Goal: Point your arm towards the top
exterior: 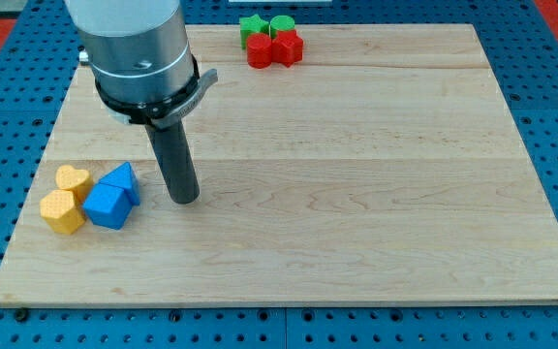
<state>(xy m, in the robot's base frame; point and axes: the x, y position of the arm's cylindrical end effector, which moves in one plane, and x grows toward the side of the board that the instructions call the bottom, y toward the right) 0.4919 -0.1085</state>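
Item one, nearest the view's bottom: the wooden worktop (356, 242), pale boards on a blue perforated base.

Item two, at the view's lower left: a tight group of four blocks. We recorded a yellow block (62, 211) lowest, a yellow heart-shaped block (73, 180) just above it, a blue block (106, 206) touching at their right, and a second blue block (123, 179) behind that.

Item three: our tip (185, 200), resting on the worktop just right of the blue pair, apart from them. No jaws were fitted; the arm ended in a plain dark rod.

Item four, at the view's top edge: a red block (274, 48) with a green star-like block (253, 26) and a green rounded block (281, 25) touching behind it, well apart from our tip.
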